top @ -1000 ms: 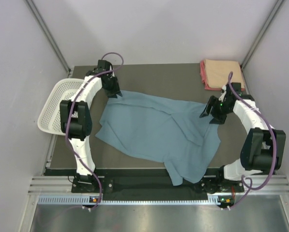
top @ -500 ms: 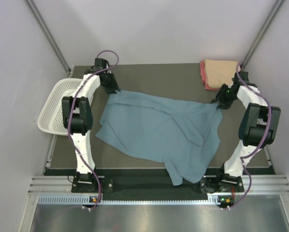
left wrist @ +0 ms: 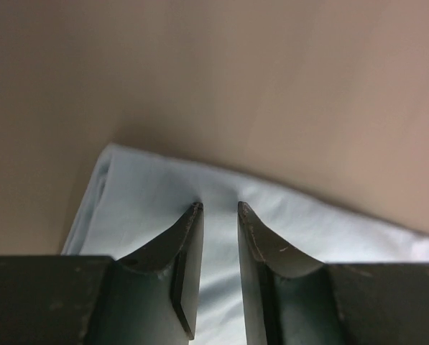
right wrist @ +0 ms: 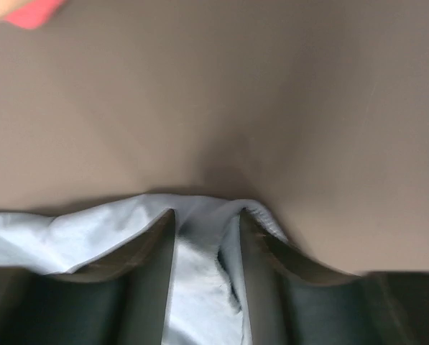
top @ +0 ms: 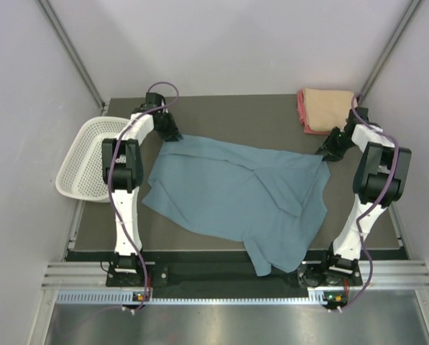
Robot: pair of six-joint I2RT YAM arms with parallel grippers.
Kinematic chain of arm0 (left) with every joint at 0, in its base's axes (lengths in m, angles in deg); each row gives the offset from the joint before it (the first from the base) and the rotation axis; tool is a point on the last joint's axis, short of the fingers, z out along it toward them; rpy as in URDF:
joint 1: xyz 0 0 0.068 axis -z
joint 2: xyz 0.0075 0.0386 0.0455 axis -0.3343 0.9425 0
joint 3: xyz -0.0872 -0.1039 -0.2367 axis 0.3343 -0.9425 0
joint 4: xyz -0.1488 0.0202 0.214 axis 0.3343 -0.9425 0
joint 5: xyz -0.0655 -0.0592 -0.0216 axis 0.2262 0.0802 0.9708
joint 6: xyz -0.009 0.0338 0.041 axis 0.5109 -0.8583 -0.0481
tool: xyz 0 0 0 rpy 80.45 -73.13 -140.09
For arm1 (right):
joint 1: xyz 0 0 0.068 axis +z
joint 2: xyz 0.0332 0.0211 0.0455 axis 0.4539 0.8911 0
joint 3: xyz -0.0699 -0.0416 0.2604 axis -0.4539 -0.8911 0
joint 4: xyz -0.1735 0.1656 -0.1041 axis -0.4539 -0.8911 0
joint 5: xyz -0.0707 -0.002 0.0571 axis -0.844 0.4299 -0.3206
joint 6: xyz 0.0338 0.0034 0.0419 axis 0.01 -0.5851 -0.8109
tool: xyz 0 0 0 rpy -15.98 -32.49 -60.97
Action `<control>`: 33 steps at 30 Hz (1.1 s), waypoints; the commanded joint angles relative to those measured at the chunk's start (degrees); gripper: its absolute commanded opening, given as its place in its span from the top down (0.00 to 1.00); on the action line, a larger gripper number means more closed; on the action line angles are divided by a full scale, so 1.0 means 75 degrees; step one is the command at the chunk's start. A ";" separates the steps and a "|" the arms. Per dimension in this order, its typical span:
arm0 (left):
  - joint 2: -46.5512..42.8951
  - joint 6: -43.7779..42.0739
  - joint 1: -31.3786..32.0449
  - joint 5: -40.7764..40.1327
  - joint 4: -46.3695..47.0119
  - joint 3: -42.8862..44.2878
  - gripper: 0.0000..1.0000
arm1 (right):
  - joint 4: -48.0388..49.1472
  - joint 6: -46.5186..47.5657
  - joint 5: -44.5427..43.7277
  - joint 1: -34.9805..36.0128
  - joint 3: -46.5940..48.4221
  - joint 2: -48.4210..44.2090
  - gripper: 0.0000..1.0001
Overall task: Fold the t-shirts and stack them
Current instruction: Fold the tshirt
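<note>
The right claw (top: 328, 153) had swung outward and pinched bunched cloth of the large dusty blue-grey t-shirt (top: 236, 190); the left claw (left wrist: 220, 206) stood narrowly parted on another corner, hold unclear.

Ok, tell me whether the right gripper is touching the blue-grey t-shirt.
Touching. The right wrist view shows the blue-grey t-shirt edge bunched up between the fingers of the right gripper, pressed against both.

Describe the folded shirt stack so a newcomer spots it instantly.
Start at the dark rectangular table; a large dusty blue-grey cloth t-shirt lies spread across its middle. Go to the far right corner, opposite the white plastic mesh basket. There sits the folded peach-tan cloth t-shirt on a pink-red one, the only neatly folded, warm-coloured cloth there.
</note>
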 commanded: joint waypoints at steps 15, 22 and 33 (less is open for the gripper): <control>0.0589 -0.0247 -0.0022 -0.0659 -0.0881 0.0827 0.70 | 0.0384 0.0374 -0.0088 -0.0770 0.0234 0.0388 0.95; -0.0465 -0.0622 0.0130 -0.1044 -0.1092 0.0839 0.58 | -0.0493 0.0818 -0.0566 -0.0513 0.0457 -0.0126 0.52; -0.1790 0.0115 0.0200 -0.1445 -0.1711 -0.0509 0.65 | -0.1456 0.1205 -0.1026 0.1043 0.0141 -0.2095 0.35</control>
